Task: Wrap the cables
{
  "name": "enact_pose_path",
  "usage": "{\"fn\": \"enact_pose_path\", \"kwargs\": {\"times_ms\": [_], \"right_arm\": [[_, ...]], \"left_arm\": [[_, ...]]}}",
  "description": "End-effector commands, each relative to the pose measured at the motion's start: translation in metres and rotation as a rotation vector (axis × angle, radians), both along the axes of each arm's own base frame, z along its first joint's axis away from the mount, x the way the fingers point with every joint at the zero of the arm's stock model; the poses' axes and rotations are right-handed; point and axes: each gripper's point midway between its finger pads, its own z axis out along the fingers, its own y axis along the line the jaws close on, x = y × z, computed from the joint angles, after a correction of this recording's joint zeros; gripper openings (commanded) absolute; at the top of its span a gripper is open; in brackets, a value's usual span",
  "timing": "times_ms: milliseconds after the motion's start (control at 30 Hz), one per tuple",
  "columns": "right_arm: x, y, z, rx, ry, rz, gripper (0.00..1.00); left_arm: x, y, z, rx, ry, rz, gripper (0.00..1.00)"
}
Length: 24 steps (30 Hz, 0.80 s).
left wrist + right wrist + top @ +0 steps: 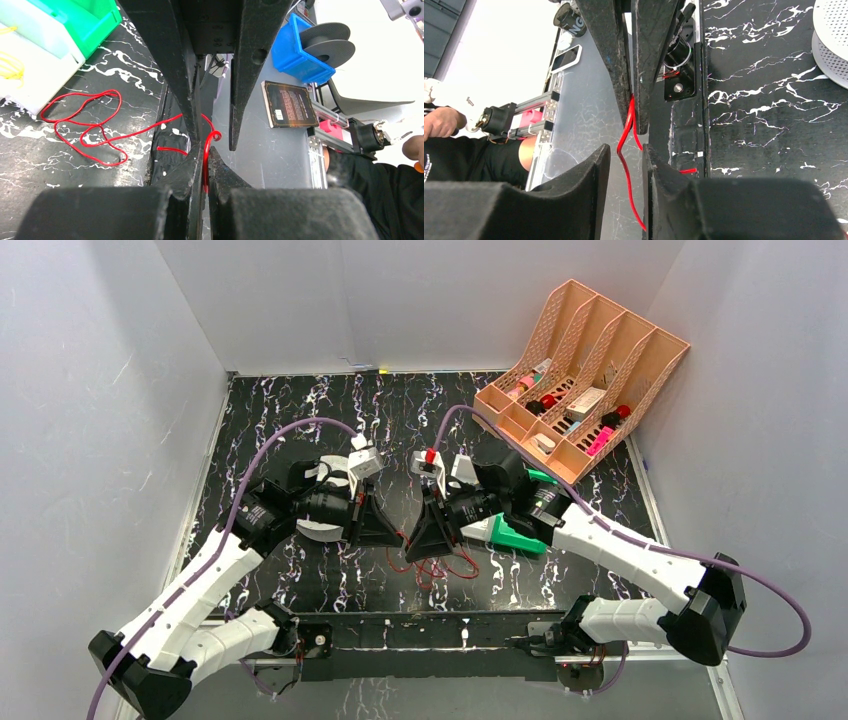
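A thin red cable (445,565) lies in loose loops on the black marbled table near its front edge. One end of the cable rises to my left gripper (398,537), which is shut on it. In the left wrist view the cable (205,160) is pinched upright between the left gripper's (204,149) jaws, with a small curl above them. My right gripper (413,545) meets the left one tip to tip. Its jaws (626,147) stand apart, and the cable (629,184) runs down through the gap without being squeezed. Above them the left gripper (633,112) clamps the same strand.
A pink divided rack (580,370) with small items stands at the back right. A green bin (520,535) sits under the right arm, and a white round object (325,530) sits under the left. Both grippers hang over the middle of the table.
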Motion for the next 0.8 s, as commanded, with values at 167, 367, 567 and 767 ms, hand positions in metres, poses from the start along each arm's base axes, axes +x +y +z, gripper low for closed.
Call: {"fn": "enact_pose_path", "kwargs": {"times_ms": [167,367,567,767], "right_arm": [[0.003,0.001,0.014,0.068,-0.046,-0.011,0.00],[0.017,-0.004,0.019,0.035,-0.110,-0.119,0.00],[0.044,-0.016,0.019,-0.073,-0.178,-0.303,0.00],[0.075,-0.028,0.016,-0.160,-0.205,-0.506,0.00]], "left_arm": [[0.013,-0.002,0.005,0.008,-0.028,0.056,0.00],[0.025,0.003,0.001,0.040,-0.059,0.154,0.31],[0.043,0.019,0.011,0.052,-0.149,0.340,0.69],[0.057,0.039,0.013,0.095,-0.196,0.495,0.81]]}}
